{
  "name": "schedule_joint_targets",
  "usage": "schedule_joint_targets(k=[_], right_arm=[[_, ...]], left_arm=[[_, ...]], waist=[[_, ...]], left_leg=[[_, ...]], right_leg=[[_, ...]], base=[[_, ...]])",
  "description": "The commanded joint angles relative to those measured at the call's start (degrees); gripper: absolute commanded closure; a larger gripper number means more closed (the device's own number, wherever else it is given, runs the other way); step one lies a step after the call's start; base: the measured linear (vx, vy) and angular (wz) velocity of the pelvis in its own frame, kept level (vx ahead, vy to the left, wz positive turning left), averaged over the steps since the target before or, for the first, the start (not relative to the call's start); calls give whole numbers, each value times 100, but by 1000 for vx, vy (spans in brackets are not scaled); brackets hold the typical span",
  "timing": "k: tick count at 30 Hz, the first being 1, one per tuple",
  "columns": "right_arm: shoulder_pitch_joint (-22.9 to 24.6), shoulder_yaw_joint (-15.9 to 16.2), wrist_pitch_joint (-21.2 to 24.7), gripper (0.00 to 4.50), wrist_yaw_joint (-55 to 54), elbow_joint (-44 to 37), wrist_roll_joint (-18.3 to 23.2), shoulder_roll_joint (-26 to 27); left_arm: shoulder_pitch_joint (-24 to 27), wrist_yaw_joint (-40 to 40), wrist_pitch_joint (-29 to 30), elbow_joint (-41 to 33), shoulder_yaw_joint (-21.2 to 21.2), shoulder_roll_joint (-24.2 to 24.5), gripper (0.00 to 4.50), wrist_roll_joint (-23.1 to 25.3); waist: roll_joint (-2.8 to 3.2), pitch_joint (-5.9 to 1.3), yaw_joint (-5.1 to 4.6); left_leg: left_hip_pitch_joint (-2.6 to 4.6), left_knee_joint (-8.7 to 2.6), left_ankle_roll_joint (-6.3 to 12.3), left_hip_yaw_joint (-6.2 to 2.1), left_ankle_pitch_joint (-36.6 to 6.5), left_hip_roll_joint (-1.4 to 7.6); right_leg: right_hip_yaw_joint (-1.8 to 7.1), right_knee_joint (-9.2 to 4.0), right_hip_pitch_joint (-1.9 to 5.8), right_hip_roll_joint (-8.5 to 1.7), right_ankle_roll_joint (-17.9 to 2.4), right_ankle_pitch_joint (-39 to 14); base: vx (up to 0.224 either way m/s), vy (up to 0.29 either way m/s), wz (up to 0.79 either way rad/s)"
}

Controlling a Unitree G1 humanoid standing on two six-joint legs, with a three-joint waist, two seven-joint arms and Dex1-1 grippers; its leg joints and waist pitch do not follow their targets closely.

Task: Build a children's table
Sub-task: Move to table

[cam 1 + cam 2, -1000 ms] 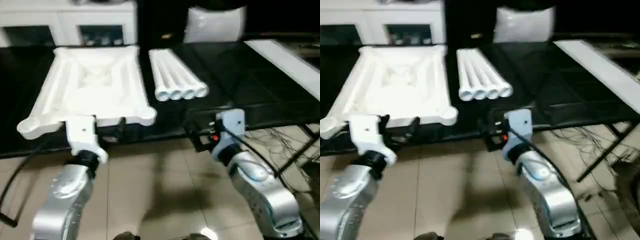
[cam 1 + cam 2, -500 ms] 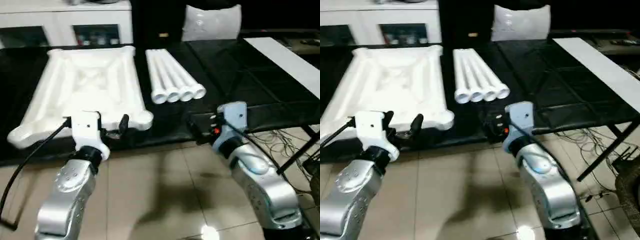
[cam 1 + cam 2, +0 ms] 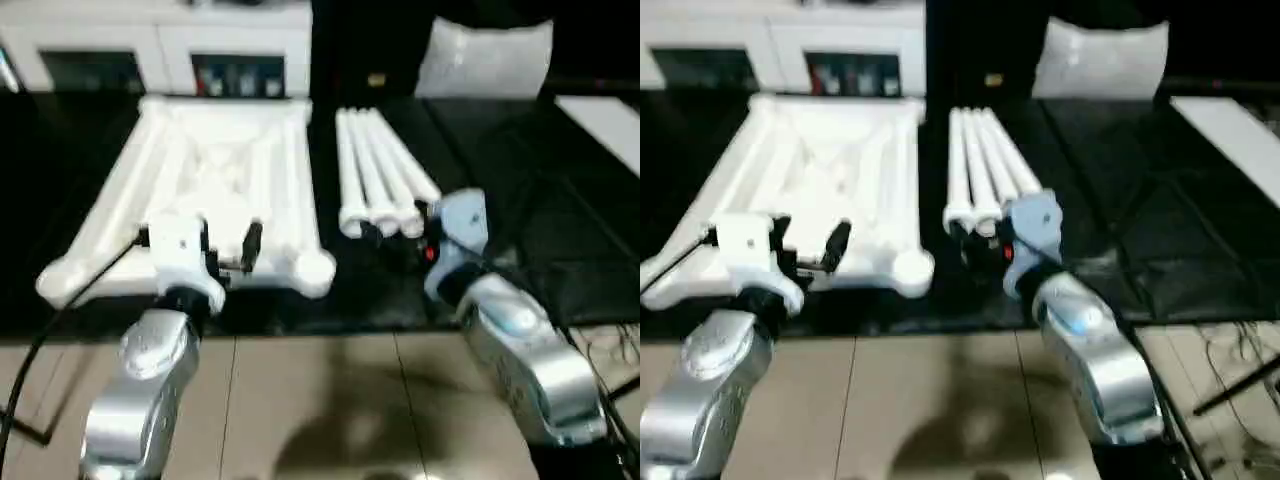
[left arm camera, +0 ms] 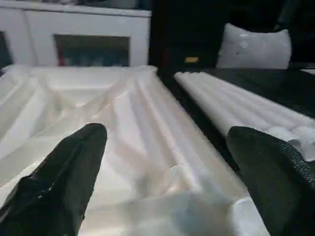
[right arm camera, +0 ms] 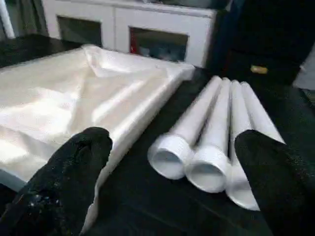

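The white tabletop (image 3: pixel 220 180) lies ribbed side up on the black table, a rounded socket at each near corner. Several white legs (image 3: pixel 380 175) lie side by side to its right, open ends facing me. My left gripper (image 3: pixel 197 240) is open over the tabletop's near edge, and in the left wrist view its fingers (image 4: pixel 64 177) straddle the ribbed surface (image 4: pixel 123 123). My right gripper (image 3: pixel 402 230) is open just in front of the legs' open ends (image 5: pixel 197 164), holding nothing.
A white cabinet (image 3: pixel 160 45) with glass doors stands behind the black table (image 3: pixel 560 220). A white cushion (image 3: pixel 485 60) rests at the back right, and a white board (image 3: pixel 610 120) lies at the far right. Tiled floor (image 3: pixel 330 400) lies below my arms.
Both arms have reached forward from the table's front edge: the left gripper now hangs over the tabletop's near edge, the right sits at the legs' ends. The camera has shifted. Both stay open.
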Motion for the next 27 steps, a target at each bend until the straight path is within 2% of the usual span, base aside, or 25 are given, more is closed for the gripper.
schedule_joint_targets(k=[1,2,4,5,6,7,8,9,10,11,12,13,14,15,16,17,19,20,21,22,23,24,25,26,27], right_arm=[[-58,-27,-31,0,25,-40,-63,24],[-53,-24,-33,0,18,-43,-74,29],[-14,-52,-17,0,-72,-41,-115,52],[-7,-53,-22,0,-72,-45,-118,53],[14,-56,-14,0,-83,-80,-123,54],[31,-61,-9,0,-88,-106,-130,57],[48,-66,6,0,-86,-147,-130,55],[69,-56,-14,0,-63,-178,-136,40],[90,-51,-32,0,-42,-189,-147,27],[119,-53,-48,0,-23,-195,-188,-8],[128,-57,-47,0,-21,-198,-202,-20],[133,-64,-55,0,-17,-204,-208,-30],[134,-65,-56,0,-16,-205,-209,-31],[128,-83,-88,0,-16,-207,-226,-34],[128,-102,-100,0,-7,-220,-221,-32],[121,-120,-100,0,31,-233,-215,-37],[119,-126,-86,0,97,-252,-186,-62],[119,-126,-86,0,97,-252,-186,-62],[108,-93,-95,0,230,-256,-132,-130],[114,-58,-95,0,572,-307,89,-233],[123,-70,-140,0,689,-342,171,-264],[130,-101,-113,0,790,-375,286,-280],[129,-121,-49,0,995,-406,473,-310],[113,-65,-17,0,1293,-446,574,-432],[103,-19,-63,0,1356,-453,518,-496]], left_arm=[[-45,-210,81,-83,-110,159,3,-10],[-43,-252,100,-85,-123,183,3,-15],[-17,-494,132,-81,-245,301,3,-8],[-11,-534,146,-81,-258,311,3,-8],[-8,-577,153,-80,-263,301,3,-42],[-7,-605,155,-77,-268,298,3,-70],[-12,-619,174,-84,-266,290,3,-107],[-24,-650,174,-76,-288,309,3,-108],[-40,-693,176,-57,-305,319,3,-111],[-69,-773,153,-19,-344,355,3,-91],[-77,-799,147,-10,-355,365,3,-84],[-93,-799,150,1,-352,370,3,-77],[-96,-799,151,4,-352,371,3,-76],[-127,-800,149,22,-334,373,3,-83],[-145,-808,156,21,-316,372,3,-102],[-166,-831,185,10,-309,390,3,-100],[-163,-869,220,-24,-301,420,3,-111],[-163,-869,220,-24,-301,420,3,-111],[-148,-910,228,-40,-303,457,3,-99],[-126,-1053,267,-76,-336,564,3,-108],[-115,-1179,284,-91,-365,651,3,-126],[-109,-1334,313,-95,-402,761,3,-148],[-115,-1553,283,-76,-464,930,3,-145],[-119,-1863,256,-52,-533,1155,3,-178],[-123,-1957,254,-40,-540,1222,3,-197]], waist=[[-137,-264,206],[-137,-264,206],[166,-185,206],[228,-171,203],[442,-111,82],[550,-177,-112],[550,-177,-112],[639,-319,-248],[600,-275,-202],[571,-281,-235],[460,-249,-189],[220,-219,-142],[40,-267,-38],[53,-325,131],[70,-259,158],[110,-236,187],[405,-134,154],[405,-134,154],[610,-136,-159],[713,-239,-201],[658,-244,-221],[573,-281,-162],[497,-328,-128],[224,-386,71],[208,-390,117]], left_leg=[[-464,452,167,-46,-267,329],[-464,452,167,-46,-267,329],[-382,-50,-173,-6,117,546],[-270,-267,-186,32,44,639],[-122,-670,-239,-57,-483,875],[466,-888,-82,-426,-1563,1261],[466,-888,-82,-426,-1563,1261],[869,-846,919,-752,-885,1376],[848,-756,1673,-715,2,1374],[818,-755,1953,-711,361,1368],[688,-749,2128,-498,581,1230],[312,-608,1646,-89,-130,749],[-45,-344,1365,114,-473,398],[-385,297,850,140,-327,299],[-522,385,308,95,118,341],[-528,334,132,82,228,372],[-339,-314,-12,97,293,690],[-339,-314,-12,97,293,690],[369,-803,176,-378,-873,1216],[679,-767,802,-613,-429,1350],[725,-686,1251,-642,234,1395],[653,-487,1964,-626,2063,1421],[610,-332,2092,-576,3004,1345],[-169,-15,1241,-17,3551,548],[-328,-100,927,33,3150,492]], right_leg=[[833,-1066,757,-1023,73,-2461],[833,-1066,757,-1023,73,-2461],[439,-1134,773,-613,-1267,-2407],[296,-1143,727,-502,-1334,-2347],[-26,-931,594,-161,-1208,-1960],[-193,-487,193,44,-1063,-1341],[-193,-487,193,44,-1063,-1341],[-278,-22,-126,-11,-449,-411],[-246,116,-306,-104,-22,-249],[-213,155,-347,-156,120,-145],[-139,6,-337,-232,161,103],[78,-616,55,-426,-137,465],[350,-900,472,-559,-301,-151],[784,-1044,942,-1117,-621,-901],[616,-1013,899,-996,-864,-1149],[552,-1025,865,-930,-1042,-1154],[92,-1099,735,-568,-1513,-1825],[92,-1099,735,-568,-1513,-1825],[-250,-491,212,7,-1063,-1163],[-260,-125,-62,-43,-771,-417],[-225,-63,-187,-107,-537,-162],[-74,-59,-334,-296,-135,423],[57,-183,-372,-448,-41,863],[363,-294,291,-623,-268,3796],[383,-258,436,-614,-236,4830]], base=[[64,-66,-13],[64,-66,-13],[96,-8,-8],[104,17,-3],[114,107,2],[139,137,7],[139,137,7],[135,99,6],[131,62,4],[131,62,4],[110,13,9],[94,-46,5],[94,-46,5],[98,-66,-1],[101,-54,-10],[101,-54,-10],[92,-2,-9],[94,28,-4],[119,62,-2],[65,32,-3],[122,57,1],[107,32,7],[126,42,6],[68,17,2],[0,0,0]])
